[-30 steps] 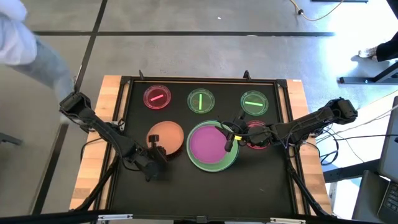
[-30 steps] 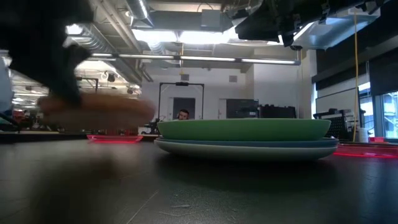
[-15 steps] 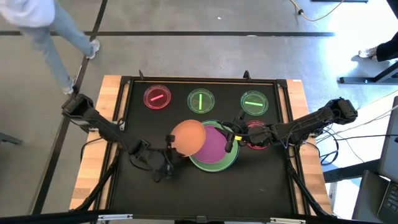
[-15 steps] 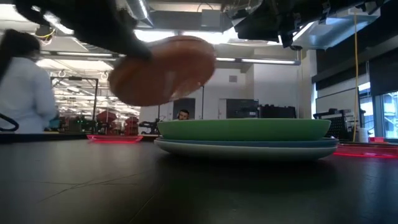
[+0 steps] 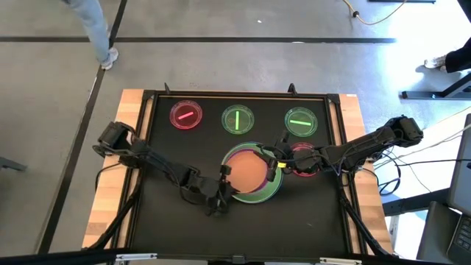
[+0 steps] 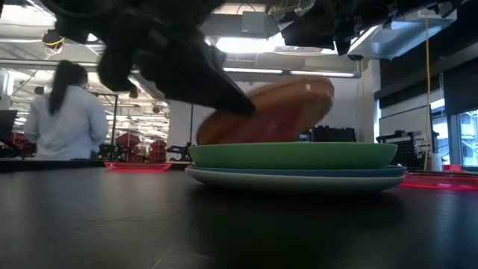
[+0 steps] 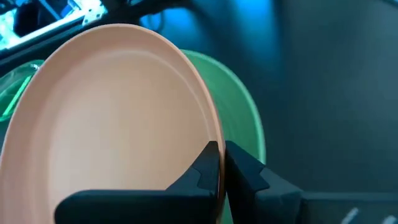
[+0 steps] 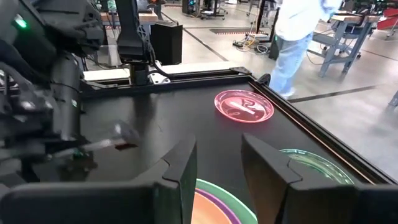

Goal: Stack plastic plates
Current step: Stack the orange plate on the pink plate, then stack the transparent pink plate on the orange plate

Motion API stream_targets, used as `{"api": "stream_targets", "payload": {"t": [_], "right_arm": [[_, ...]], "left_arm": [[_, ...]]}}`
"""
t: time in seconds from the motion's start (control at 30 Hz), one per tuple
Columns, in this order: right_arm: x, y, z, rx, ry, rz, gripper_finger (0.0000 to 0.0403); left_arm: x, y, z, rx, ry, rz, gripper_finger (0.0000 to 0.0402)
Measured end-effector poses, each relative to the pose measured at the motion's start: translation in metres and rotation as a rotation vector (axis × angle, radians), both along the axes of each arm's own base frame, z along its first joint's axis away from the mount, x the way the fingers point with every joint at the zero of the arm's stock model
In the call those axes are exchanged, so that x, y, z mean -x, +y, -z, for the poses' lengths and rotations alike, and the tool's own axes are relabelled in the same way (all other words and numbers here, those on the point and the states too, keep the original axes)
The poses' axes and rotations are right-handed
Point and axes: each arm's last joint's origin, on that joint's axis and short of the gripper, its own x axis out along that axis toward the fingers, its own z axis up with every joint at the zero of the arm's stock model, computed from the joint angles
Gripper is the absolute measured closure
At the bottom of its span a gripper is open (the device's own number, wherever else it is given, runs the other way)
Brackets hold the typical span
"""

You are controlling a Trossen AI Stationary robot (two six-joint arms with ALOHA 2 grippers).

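**A:** Over the middle of the desk (image 5: 147, 213), the left end effector (image 5: 225, 182) is pinching the rim of the orange plate (image 5: 248, 173), one finger above and one below the edge, as the left wrist view is showing at (image 7: 219, 171).

**B:** And where is that plate sitting?

**A:** It is hanging just above the stack (image 6: 295, 166), tilted, with the far edge raised and the held edge lower. From above it is covering most of the magenta plate (image 5: 251, 151), with the green plate (image 5: 274, 193) ringing both.

**B:** What is the right end effector (image 5: 275, 164) doing?

**A:** It is waiting at the stack's right edge with its fingers apart, gripping nothing, above the small red dish (image 5: 305, 158).

**B:** What could be going wrong from here?

**A:** I judge two risks. Being released while tilted, the plate may be sliding off centre or rocking onto the green rim. The two end effectors are also working close together, so a sideways drift could be bumping them.

**B:** Which way is the plate pointing?

**A:** Being round, it has no long axis; its face is looking up and slightly toward the left arm. Three more small dishes, a red dish (image 5: 185, 115), a green dish (image 5: 238, 119) and another green dish (image 5: 300, 121), are lying along the far edge.
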Motion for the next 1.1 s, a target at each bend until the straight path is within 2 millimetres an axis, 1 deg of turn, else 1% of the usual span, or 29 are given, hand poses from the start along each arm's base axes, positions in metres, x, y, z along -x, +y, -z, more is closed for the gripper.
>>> {"api": "stream_targets", "payload": {"t": [0.1,0.17,0.4,0.5,0.6,0.7,0.77,0.9,1.0,1.1], "right_arm": [[0.0,0.0,0.0,0.0,0.0,0.0,0.0288],[0.0,0.0,0.0,0.004,0.001,-0.001,0.0288],[0.0,0.0,0.0,0.004,0.001,-0.001,0.0288],[0.0,0.001,0.0,-0.003,0.002,-0.021,0.0288],[0.0,0.001,0.0,-0.007,0.005,-0.038,0.0288],[0.008,0.004,-0.002,-0.009,0.045,-0.057,0.0288],[0.015,0.005,-0.001,-0.003,0.122,-0.046,0.0288],[0.032,0.01,-0.001,-0.041,0.261,-0.051,0.0288],[0.047,0.019,0.01,-0.124,0.392,-0.071,0.0288],[0.064,0.027,0.024,-0.189,0.529,-0.024,0.0288]], "left_arm": [[-0.004,0.003,0.003,0.011,0.012,0.007,0.0393],[-0.006,0.006,0.005,0.02,0.019,0.006,0.0384],[-0.007,0.012,0.007,0.062,0.034,-0.042,0.0319],[-0.002,0.006,0.001,0.057,0.043,-0.019,0.03],[0.006,-0.001,-0.011,0.046,0.037,-0.002,0.0292],[0.013,-0.006,-0.026,0.039,0.009,0.01,0.029],[0.017,-0.009,-0.034,0.034,-0.013,0.029,0.029],[0.023,-0.017,-0.04,0.024,-0.022,0.073,0.029],[0.025,-0.021,-0.04,0.013,-0.023,0.085,0.0289],[0.025,-0.021,-0.04,0.015,-0.025,0.083,0.0289]]}}
